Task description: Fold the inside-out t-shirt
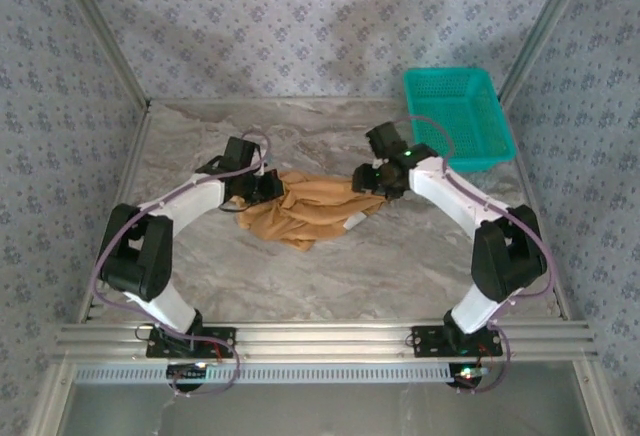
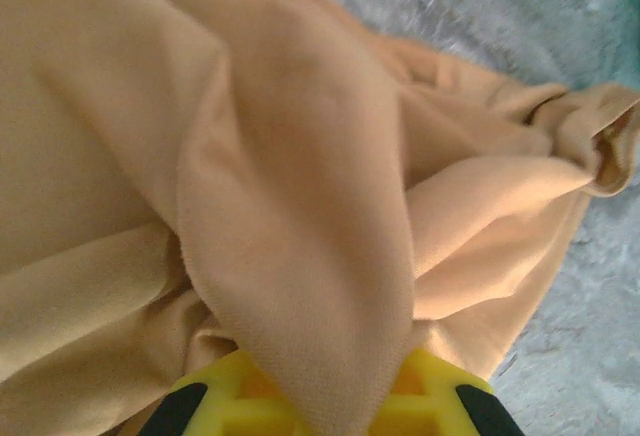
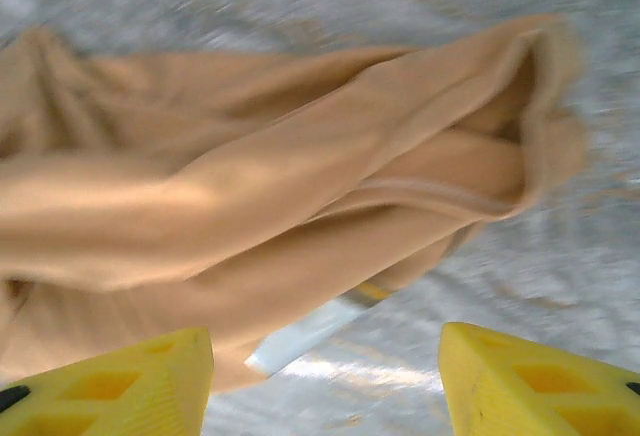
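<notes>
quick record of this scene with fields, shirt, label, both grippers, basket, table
t-shirt: tan, crumpled in a heap mid-table, not yet folded
white label: showing at the shirt's right edge
left gripper: shut on a fold of the shirt
right gripper: open, by the label end of the shirt, holding nothing
teal basket: far right corner, apart from the shirt
table: grey marbled top

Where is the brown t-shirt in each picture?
Top external: t-shirt, crumpled at centre.
Left wrist: across left and centre, a fold pinched in the left gripper.
Right wrist: upper half, above the open right gripper.
Shared landmark: the grey marble table.
</notes>
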Controlling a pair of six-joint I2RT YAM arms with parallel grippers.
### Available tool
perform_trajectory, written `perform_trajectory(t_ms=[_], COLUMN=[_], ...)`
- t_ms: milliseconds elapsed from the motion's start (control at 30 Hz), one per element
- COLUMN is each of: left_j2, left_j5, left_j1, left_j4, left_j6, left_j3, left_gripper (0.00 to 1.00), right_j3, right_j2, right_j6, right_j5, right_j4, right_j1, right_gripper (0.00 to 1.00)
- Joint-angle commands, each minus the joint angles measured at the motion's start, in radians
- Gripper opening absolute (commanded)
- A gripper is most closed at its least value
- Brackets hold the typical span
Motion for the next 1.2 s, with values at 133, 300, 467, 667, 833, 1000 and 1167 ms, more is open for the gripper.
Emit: perform_trajectory(t_ms=[133,300,467,667,833,1000,1167], left_j2=[-0.089,-0.208,-0.306,-0.279,-0.155,-0.078,-0.108], left_j5=[-0.027,-0.095,-0.091,-0.070,-0.084,-0.112,-0.141], left_j1=[0.002,0.000,-0.016,-0.079,-0.094,-0.052,0.053], left_j4=[0.009,-0.036,-0.018,0.171,0.219,0.177,0.066], left_j6=[-0.010,0.001,-0.033,-0.122,-0.111,-0.068,0.005], left_j3=[0.024,-0.046,-0.170,-0.323,-0.325,-0.295,-0.272], left_gripper=[0.36,0.54,0.49,0.58,0.55,0.19,0.00], right_j3=[0.074,0.155,0.227,0.285,0.300,0.274,0.215], right_j2=[0.143,0.284,0.385,0.391,0.302,0.158,-0.025], right_j6=[-0.025,-0.041,-0.050,-0.069,-0.080,-0.088,-0.082], right_j5=[-0.034,-0.045,-0.048,-0.030,-0.057,-0.151,-0.274], right_j4=[0.040,0.043,0.031,-0.002,-0.074,-0.119,-0.149], right_j1=[0.120,0.149,0.135,0.114,0.111,0.081,-0.031], right_gripper=[0.54,0.54,0.51,0.05,0.00,0.00,0.00])
